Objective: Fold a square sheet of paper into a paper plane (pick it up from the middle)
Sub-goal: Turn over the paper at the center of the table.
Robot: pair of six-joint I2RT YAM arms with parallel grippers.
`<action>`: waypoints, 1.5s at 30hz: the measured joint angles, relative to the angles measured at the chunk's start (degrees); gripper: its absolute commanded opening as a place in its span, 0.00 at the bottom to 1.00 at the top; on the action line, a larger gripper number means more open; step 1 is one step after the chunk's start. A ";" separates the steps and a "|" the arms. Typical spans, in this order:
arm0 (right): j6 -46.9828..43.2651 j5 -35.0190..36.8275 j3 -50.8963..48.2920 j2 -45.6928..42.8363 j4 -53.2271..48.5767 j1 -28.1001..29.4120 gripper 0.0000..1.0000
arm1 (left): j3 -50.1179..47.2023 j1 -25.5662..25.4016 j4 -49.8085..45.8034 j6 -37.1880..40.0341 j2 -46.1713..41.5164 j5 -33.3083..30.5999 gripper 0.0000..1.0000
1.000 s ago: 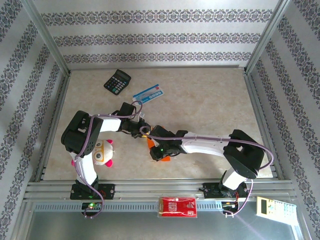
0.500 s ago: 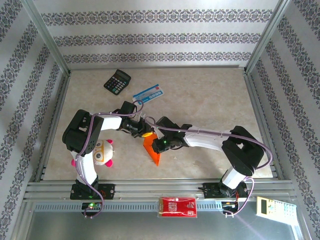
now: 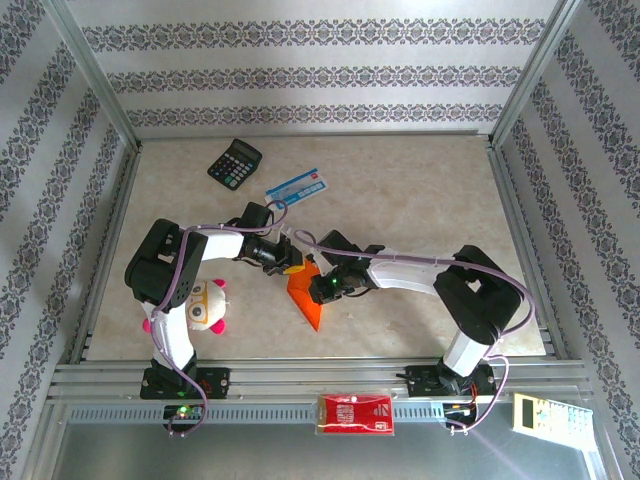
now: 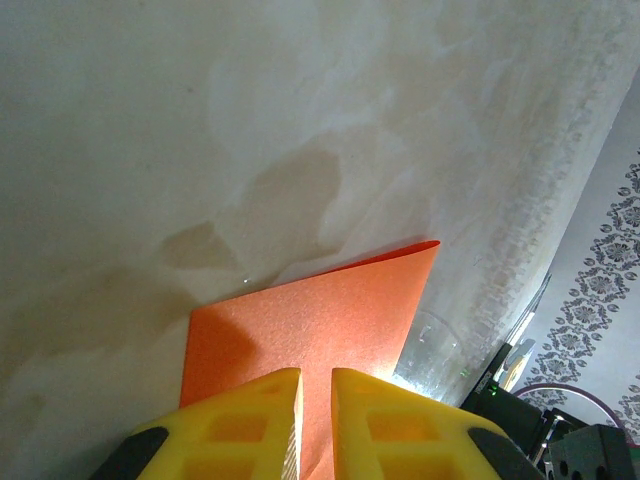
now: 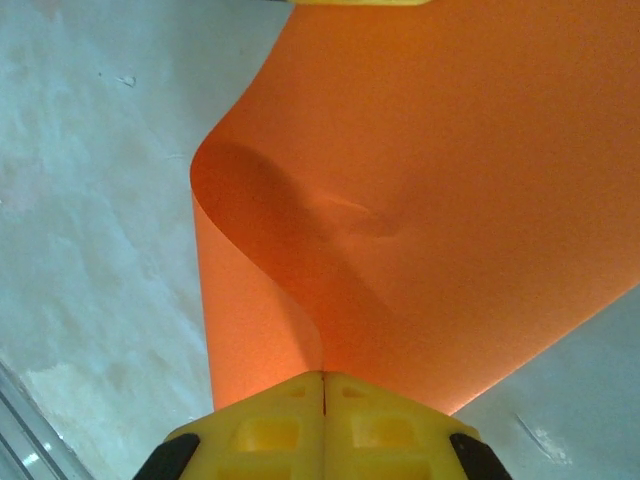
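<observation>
Thin bright-orange paper sheet (image 5: 450,200) curls smoothly over the middle of the desk (image 3: 430,190), pinched by right gripper (image 5: 323,395).

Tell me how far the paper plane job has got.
Done: the thin bright orange paper sheet is pinched from one side, with the right gripper shut on it. In hand: near the right gripper the sheet bows over in a soft curl, not pressed flat. Left: no sharp centre crease or pointed dart shape shows yet, so most of the folding remains.
</observation>
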 measured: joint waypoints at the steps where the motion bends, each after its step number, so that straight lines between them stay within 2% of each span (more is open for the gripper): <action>1: 0.00 0.00 0.00 0.17 -0.02 0.00 0.04 | 0.00 0.00 0.00 0.00 0.00 0.00 0.17; 45: -1.09 -0.13 0.02 2.51 0.42 -0.74 0.04 | 0.04 -0.02 -0.24 0.70 0.00 -0.11 0.17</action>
